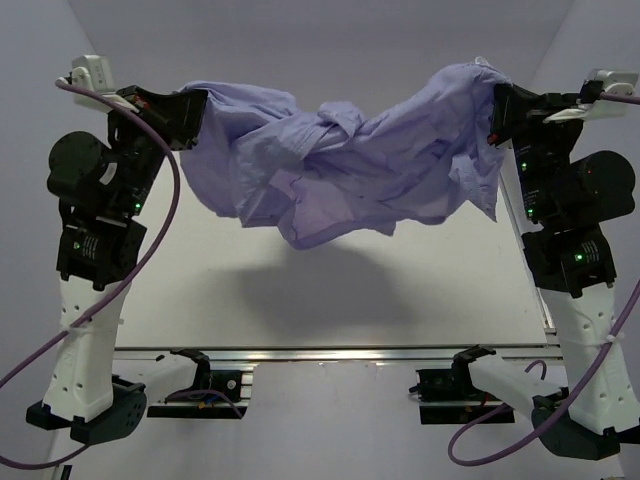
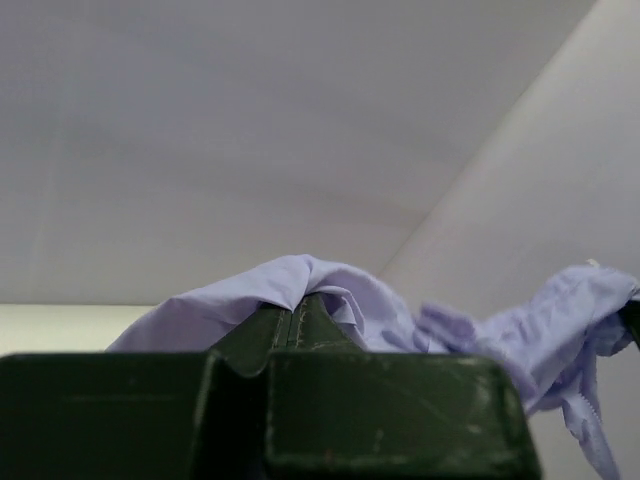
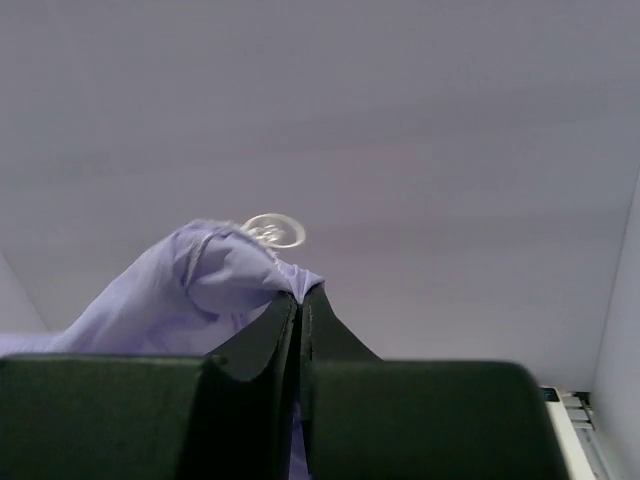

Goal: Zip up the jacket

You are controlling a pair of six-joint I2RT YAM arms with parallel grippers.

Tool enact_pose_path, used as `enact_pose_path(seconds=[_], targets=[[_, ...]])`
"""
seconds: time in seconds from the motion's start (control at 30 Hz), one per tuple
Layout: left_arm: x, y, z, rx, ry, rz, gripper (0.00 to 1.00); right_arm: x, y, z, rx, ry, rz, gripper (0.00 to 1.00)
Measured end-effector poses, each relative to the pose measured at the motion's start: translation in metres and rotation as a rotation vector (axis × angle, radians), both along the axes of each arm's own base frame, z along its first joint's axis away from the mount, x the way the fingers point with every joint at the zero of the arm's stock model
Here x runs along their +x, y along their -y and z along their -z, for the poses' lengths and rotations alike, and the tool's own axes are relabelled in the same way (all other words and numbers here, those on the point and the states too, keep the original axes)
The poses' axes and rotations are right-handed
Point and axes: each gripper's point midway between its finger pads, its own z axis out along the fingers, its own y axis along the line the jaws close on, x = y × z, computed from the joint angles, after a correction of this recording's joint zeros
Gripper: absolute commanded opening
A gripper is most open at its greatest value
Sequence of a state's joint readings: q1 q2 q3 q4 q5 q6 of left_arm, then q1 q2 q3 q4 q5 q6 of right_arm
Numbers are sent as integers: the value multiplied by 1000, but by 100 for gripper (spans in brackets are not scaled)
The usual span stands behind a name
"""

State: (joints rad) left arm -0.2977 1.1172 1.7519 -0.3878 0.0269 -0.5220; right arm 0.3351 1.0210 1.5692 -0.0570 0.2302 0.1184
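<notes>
Well, over on the left, the left end effector (image 1: 193, 106) is clamped hard on a fold of the thin, wrinkly lavender fabric jacket (image 1: 340, 165). In its wrist view the dark fingers are pinched together, with cloth spilling over their tips. From there the garment hangs in the air across the middle, a bunched, twisted swag sagging between the two arms. It is well clear of the pale desk (image 1: 180, 300) below, where only its shadow falls. On the right, the right end effector (image 1: 497, 112) is likewise closed on the other end of the cloth. A small clear ring (image 3: 272, 230) shows just above the pinched fabric there; I can't tell what it is.

As for progress, I'd judge the zipping hasn't started. The jacket is held up by two points but stays crumpled, and I can't make out a zipper track, a slider or the front edges. Finding those edges, bringing them together and running the slider up all looks to be ahead.

I can read no brand, label or lettering anywhere.
</notes>
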Motion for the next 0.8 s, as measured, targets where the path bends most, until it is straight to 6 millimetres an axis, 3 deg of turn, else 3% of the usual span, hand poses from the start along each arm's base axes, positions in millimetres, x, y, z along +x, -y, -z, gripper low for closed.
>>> enact_pose_path(seconds=[0.27,0.37,0.5,0.57,0.63,0.7,0.8], targets=[[-35,-3,-27,-10,84,39,0,-32,-4,-13,-61,17,-67,0],[-56,-4,-42,-13,132,67,0,-62,-7,-39,-71,94,-129,0],[-99,-14,-64,-40,217,83,0,-116,1,-75,-62,226,-176,0],[-121,-21,-71,-62,255,86,0,-141,10,-86,-43,277,-170,0],[-135,-26,-73,-86,280,88,0,-153,19,-88,-24,297,-151,0],[-130,-28,-65,-112,254,75,0,-146,24,-76,-7,265,-120,0],[-84,-27,-23,-145,105,10,0,-100,26,-31,7,128,-42,0]])
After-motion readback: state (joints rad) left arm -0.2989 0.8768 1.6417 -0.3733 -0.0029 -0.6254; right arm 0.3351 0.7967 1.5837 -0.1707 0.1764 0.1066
